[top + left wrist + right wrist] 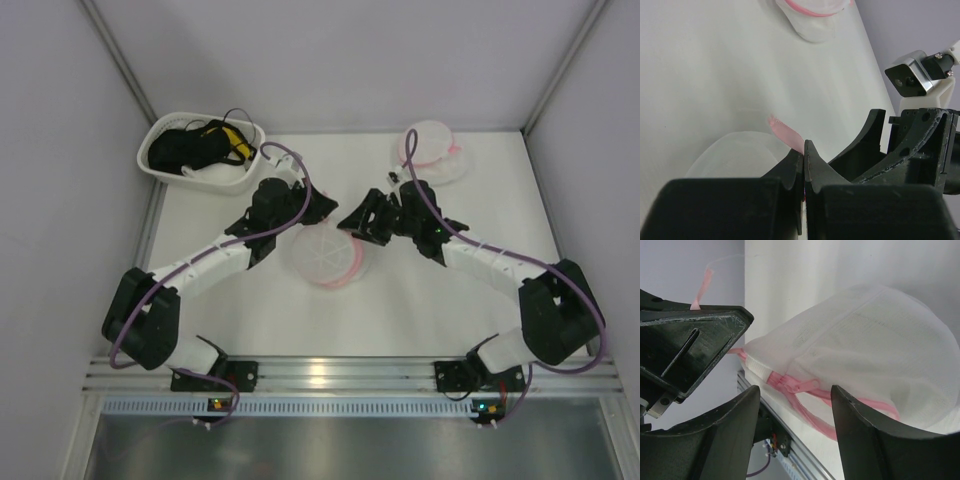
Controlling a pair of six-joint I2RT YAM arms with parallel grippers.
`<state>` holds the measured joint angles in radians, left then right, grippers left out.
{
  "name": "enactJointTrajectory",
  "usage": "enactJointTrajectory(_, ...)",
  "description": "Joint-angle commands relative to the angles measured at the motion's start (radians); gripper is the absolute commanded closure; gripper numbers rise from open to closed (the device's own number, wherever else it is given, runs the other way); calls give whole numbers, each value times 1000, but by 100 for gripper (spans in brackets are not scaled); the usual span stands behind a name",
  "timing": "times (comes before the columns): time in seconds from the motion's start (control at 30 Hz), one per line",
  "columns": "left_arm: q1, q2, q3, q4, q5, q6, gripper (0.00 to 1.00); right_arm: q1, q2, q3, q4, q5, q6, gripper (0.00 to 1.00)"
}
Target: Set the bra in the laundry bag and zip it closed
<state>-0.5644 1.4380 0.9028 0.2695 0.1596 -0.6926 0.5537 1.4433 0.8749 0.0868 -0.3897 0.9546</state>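
White table (420,300), pale grey walls (330,60). Mid-table: laundry bag (325,257), between grippers. Pinched tight on its pink tab (785,132): left gripper (804,147). Spread wide: right gripper (795,390) (pink zipper (800,386) just beyond fingertips). Whereabouts of bra unclear.

white basket (205,182), black tangle (185,150) inside

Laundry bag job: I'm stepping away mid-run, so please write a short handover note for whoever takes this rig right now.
Left claw: shut on a pink strap of the laundry bag, which lies mid-table between the arms.
Right claw: open, one finger on either side of the bag's pink zipper, not gripping.
Bra: cannot be picked out. It may be inside the bag, or it may be the pale bundle at the back right.
Done: unclear whether the bag is loaded.
Left: confirm the bra is in, then zip the bag shut.
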Motion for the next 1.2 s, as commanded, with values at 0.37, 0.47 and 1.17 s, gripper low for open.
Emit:
enactJointTrajectory(0.37, -3, -39, -7, 79, -6, 21, 100, 2, -15, -2, 47, 12, -19, 81)
enactJointTrajectory(0.47, -3, -39, -8, 79, -8, 21, 100, 0, -23, -2, 37, 28, -30, 82)
enactJointTrajectory(1.17, -11, -54, -41, 102, 8, 22, 100, -1, -27, 9, 60, 123, -74, 53)
